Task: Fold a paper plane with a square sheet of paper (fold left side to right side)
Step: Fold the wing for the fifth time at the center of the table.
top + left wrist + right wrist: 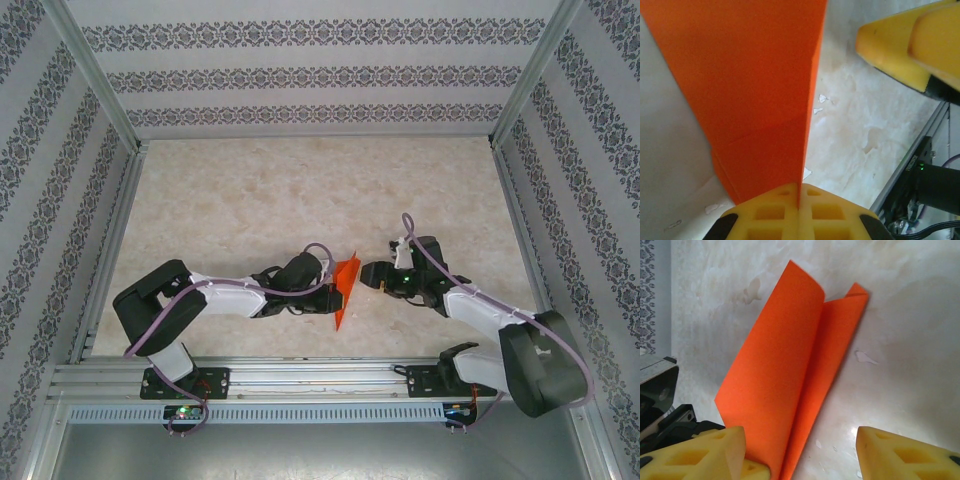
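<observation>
- The sheet of paper [346,285] stands folded on the table [300,190], in its near half, about midway across.
- The left gripper [333,288] lies just left of the sheet, with one edge of it pinched between its fingers [775,215].
- The right gripper [368,274] lies just right of the sheet, facing the left gripper, with its fingers spread apart.

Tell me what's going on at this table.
Two robot arms are folding a square sheet of paper. The left gripper is shut on one edge of the orange sheet, which is loosely bent over on itself, not yet creased flat. The right gripper is open, facing the sheet from the other side without gripping it.
</observation>
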Robot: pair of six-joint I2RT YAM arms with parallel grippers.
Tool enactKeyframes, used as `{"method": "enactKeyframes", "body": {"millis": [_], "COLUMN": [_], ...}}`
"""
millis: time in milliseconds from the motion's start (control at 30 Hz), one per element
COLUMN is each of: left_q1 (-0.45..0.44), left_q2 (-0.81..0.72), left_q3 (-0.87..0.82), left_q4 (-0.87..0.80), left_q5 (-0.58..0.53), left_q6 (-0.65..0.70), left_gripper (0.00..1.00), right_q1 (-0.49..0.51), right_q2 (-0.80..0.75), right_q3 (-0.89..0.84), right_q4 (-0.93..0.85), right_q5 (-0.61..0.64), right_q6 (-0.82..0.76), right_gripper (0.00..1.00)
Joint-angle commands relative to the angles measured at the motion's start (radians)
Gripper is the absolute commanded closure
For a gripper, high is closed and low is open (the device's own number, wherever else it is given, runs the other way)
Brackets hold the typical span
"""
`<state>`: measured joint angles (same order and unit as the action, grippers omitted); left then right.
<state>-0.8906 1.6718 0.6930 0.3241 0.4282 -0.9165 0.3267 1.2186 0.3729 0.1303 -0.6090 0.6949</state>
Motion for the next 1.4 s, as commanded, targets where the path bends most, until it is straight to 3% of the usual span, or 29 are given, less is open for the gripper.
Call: {"method": "enactKeyframes", "body": {"millis": [0,467,1367], "left_q1": [0.016,0.035,0.047], "left_q2": [0.024,0.123,0.186], "left_q3": [-0.027,-0.068,-0.071], "left_q4": [0.175,0.407,0.495], "left_q5": [0.049,0.120,0.144], "left_q6": [-0.079,-0.182,-0.234], "left_gripper": [1.00,1.00,1.00], "right_q1": [0.030,0.078,0.104], "right_q2": [0.033,0.119,0.193], "right_q3": [-0.015,-0.023,-0.013], "right_q4": [0.135,0.252,0.269], "right_q5": [0.031,0.077,0.102], "right_q6": [0.055,0.132,0.163], "right_gripper": [0.41,0.48,0.50]}}
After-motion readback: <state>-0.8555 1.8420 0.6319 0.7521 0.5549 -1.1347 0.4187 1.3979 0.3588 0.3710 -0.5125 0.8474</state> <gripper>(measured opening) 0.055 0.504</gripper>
